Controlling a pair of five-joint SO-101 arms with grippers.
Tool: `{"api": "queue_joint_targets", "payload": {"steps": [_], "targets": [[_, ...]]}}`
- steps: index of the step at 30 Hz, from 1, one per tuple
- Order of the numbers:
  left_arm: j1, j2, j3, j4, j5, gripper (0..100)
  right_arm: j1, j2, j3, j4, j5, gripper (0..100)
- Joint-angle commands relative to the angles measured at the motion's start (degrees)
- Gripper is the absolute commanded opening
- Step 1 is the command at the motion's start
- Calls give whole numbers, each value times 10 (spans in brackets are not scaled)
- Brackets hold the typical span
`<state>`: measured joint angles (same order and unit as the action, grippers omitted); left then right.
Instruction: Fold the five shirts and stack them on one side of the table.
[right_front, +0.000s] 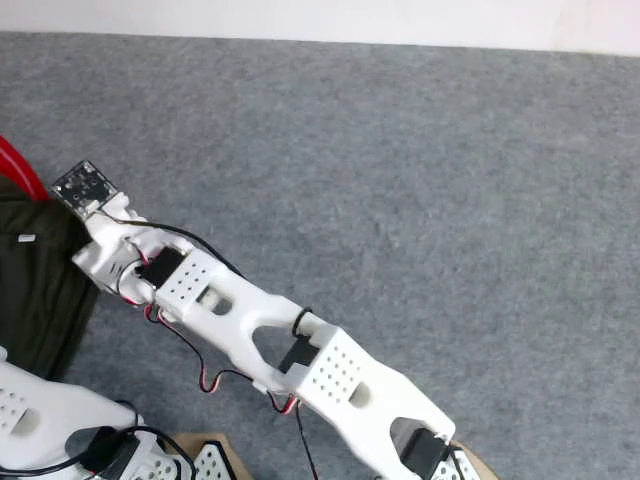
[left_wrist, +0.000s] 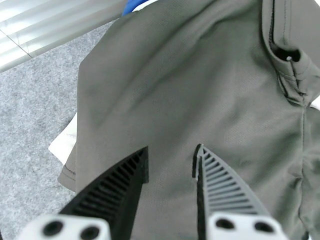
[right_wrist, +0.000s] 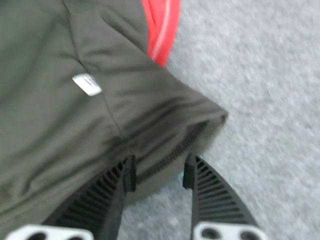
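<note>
A dark olive shirt (right_wrist: 60, 110) with a small white tag (right_wrist: 86, 84) lies at the table's left edge (right_front: 35, 290). A red garment (right_wrist: 160, 30) shows from under it (right_front: 20, 165). My right gripper (right_wrist: 160, 170) is open, its fingertips astride the shirt's hemmed corner, low over the cloth. The right arm (right_front: 250, 320) stretches from the front right across to that corner. My left gripper (left_wrist: 170, 160) hangs open well above a grey shirt (left_wrist: 200, 90), whose collar (left_wrist: 290, 65) lies off to one side. The left arm's base (right_front: 40, 420) sits at the front left.
The grey felt table top (right_front: 400, 180) stretches wide to the right and back. A white garment (left_wrist: 62, 142) peeks from under the grey shirt, and a bit of blue (left_wrist: 132, 5) shows at its far end. A pale rail (left_wrist: 50, 30) runs beyond it.
</note>
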<state>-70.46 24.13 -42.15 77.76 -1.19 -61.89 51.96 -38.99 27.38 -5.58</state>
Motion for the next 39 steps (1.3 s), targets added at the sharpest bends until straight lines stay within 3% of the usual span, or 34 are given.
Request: {"api": "queue_joint_targets", "payload": {"steps": [1,17,22,25,32,39], "targets": [[-6,-4,-24,-10,1,164,-13,15,-65,-11,-4,166],[0,-3,-23,-5,1,164,-29,198,-250,-10,-1,163],[3,-3,-7,-7,1,164,-28,206,-254,-10,-1,9],[7,-3,13,-10,0,164,-25,205,-255,-5,-1,18],[34,-3,71,-10,0,164,-1,208,-407,199,-1,5],[87,-5,80,-5,0,164,87,205,-633,434,-1,5]]}}
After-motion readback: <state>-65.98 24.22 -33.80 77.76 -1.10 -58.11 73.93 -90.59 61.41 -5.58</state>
